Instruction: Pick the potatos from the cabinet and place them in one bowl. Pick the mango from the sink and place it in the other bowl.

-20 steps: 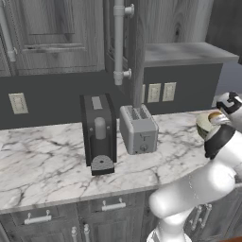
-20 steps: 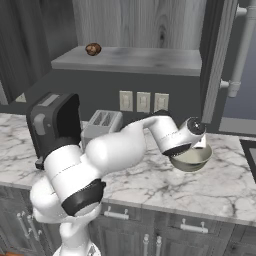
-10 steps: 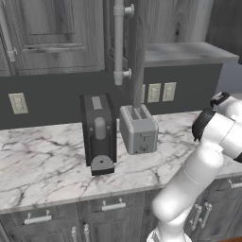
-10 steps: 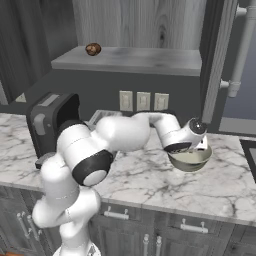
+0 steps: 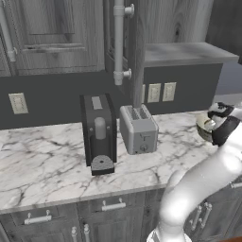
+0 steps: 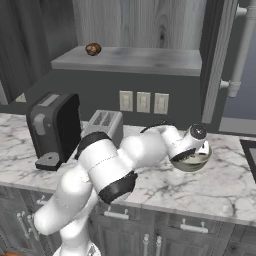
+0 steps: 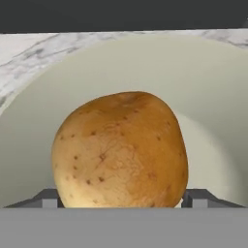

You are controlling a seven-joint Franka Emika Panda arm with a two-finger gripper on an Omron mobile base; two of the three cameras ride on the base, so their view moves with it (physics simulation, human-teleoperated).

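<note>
Marble counter, right end: pale bowl directly under my claw. Claw gripping one potato, already inside the bowl. Second potato on cabinet shelf, far left.

Your left base camera looked forward and down from behind the arm's left side, over the marble desk, with the coffee machine and toaster at mid-range. Your right base camera faced the same desk from behind the arm's right side, taking in the same coffee machine, toaster and the pale bowl. Your hand camera sat very close inside that bowl, looking along the jaws at a potato directly before the lens.
</note>
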